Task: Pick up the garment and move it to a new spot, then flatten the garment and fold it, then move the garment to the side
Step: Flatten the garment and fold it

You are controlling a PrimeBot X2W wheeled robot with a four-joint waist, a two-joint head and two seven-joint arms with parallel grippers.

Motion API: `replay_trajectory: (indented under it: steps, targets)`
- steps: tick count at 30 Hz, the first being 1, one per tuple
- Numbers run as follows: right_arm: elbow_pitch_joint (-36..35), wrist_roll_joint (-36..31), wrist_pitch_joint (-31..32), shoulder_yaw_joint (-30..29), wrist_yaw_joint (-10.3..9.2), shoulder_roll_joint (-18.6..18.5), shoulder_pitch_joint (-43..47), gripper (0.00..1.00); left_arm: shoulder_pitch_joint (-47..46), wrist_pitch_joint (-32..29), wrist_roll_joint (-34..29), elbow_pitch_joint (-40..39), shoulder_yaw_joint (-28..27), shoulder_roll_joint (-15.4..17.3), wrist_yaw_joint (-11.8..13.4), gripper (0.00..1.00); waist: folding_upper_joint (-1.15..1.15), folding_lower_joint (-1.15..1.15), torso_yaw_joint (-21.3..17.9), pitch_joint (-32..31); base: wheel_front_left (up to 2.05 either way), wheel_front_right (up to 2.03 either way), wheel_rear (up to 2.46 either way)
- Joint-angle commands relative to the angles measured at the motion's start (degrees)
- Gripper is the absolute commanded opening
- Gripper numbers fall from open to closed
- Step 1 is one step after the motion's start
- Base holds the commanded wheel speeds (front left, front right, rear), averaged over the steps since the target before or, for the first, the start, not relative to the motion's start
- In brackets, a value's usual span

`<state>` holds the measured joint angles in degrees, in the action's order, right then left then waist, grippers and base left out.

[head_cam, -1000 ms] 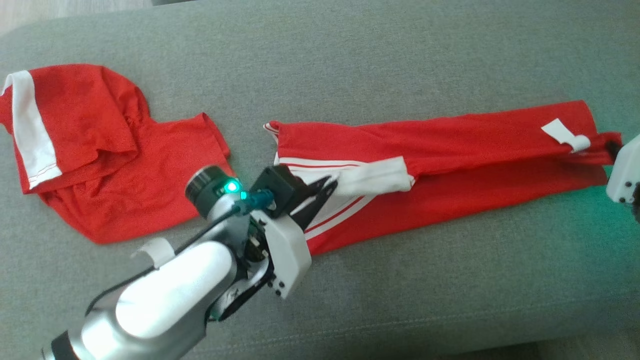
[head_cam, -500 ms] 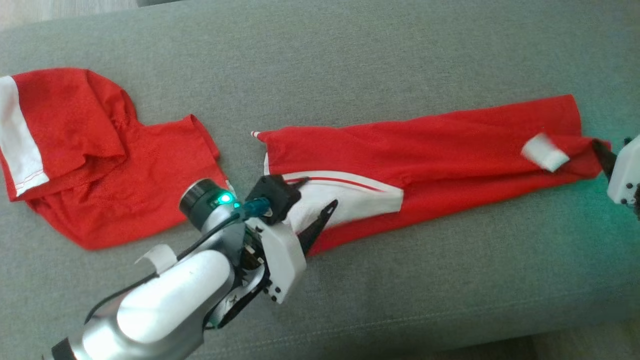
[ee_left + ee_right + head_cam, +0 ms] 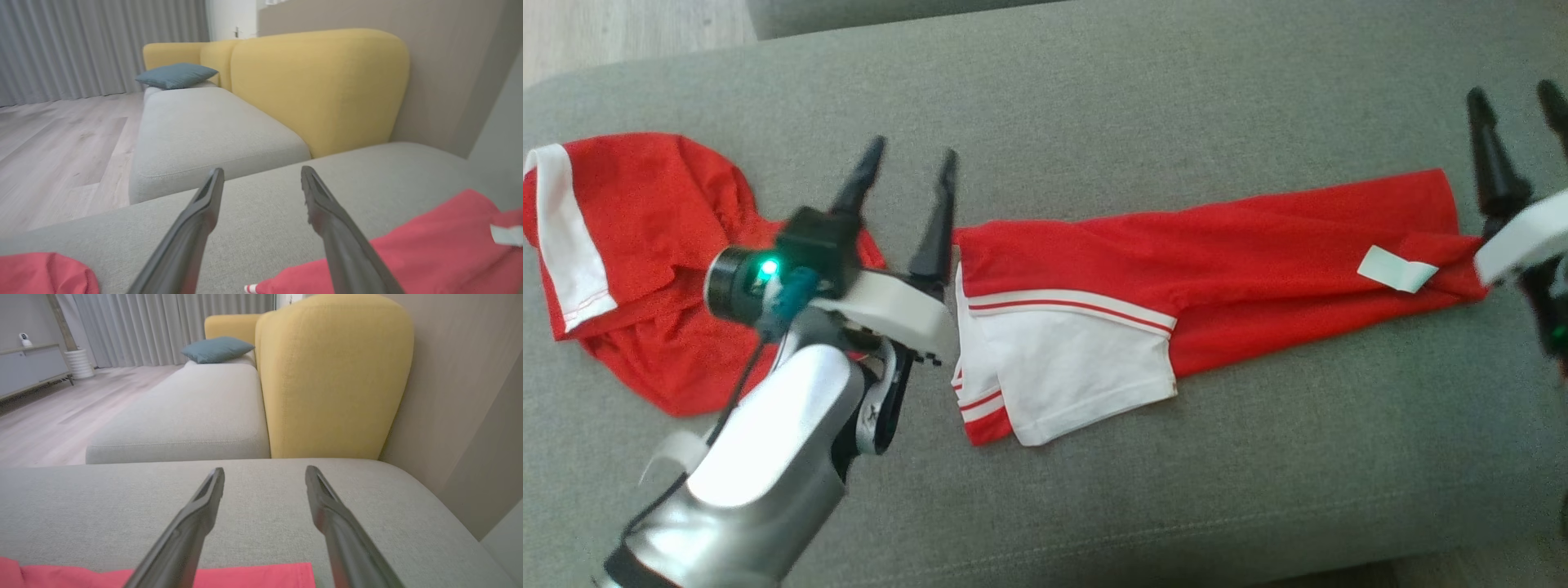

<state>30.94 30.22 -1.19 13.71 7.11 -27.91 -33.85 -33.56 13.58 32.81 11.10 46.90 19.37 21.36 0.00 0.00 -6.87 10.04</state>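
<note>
A red garment with white panels and stripes [image 3: 1217, 245] lies folded into a long band across the grey cushion [image 3: 1094, 98], its white sleeve part at the near left and a white label near its right end. My left gripper [image 3: 913, 163] stands open just left of the band's left end, holding nothing. My right gripper [image 3: 1515, 98] is open above the band's right end, also holding nothing. The left wrist view shows the red cloth [image 3: 429, 241] below and right of the open fingers [image 3: 204, 204]. In the right wrist view a red edge [image 3: 245, 575] lies under the fingers [image 3: 327, 506].
A second red garment with a white stripe [image 3: 645, 245] lies crumpled at the cushion's left, partly behind my left arm. Beyond stand a yellow sofa back [image 3: 318, 81], a blue pillow [image 3: 175, 75], wood floor [image 3: 49, 134] and curtains. The cushion's front edge runs along the bottom.
Both grippers have let go of the garment and lifted off it with fingers pointing forward. The white sleeve part now lies spread flat. The camera has shifted slightly.
</note>
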Motion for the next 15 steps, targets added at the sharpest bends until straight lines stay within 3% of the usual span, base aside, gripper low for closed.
replay_trajectory:
  steps: [1, 7, 15]
  targets:
    - [-2.7, -1.2, -2.2, -0.3, 0.37, -0.1, 1.5, 1.00, -0.3, 0.8, 0.6, -1.4, -4.0, 0.4, 0.7, 1.00, 0.00, 0.00, 0.0, -0.3, 0.00, 0.00, 0.00]
    - [-8.0, -7.8, -8.9, -2.0, 0.37, 3.4, 7.6, 1.00, 7.4, 1.4, -2.4, -4.6, -12.6, -3.8, 0.0, 1.00, 0.00, 0.00, 0.0, -1.0, 0.00, 0.00, 0.00]
    - [-10.1, -13.2, -10.2, -4.7, 0.37, 7.6, 13.1, 1.00, 16.1, 1.4, -7.7, -4.9, -21.2, -10.2, -7.1, 1.00, 0.00, 0.00, 0.5, -1.2, 0.00, 0.00, 0.00]
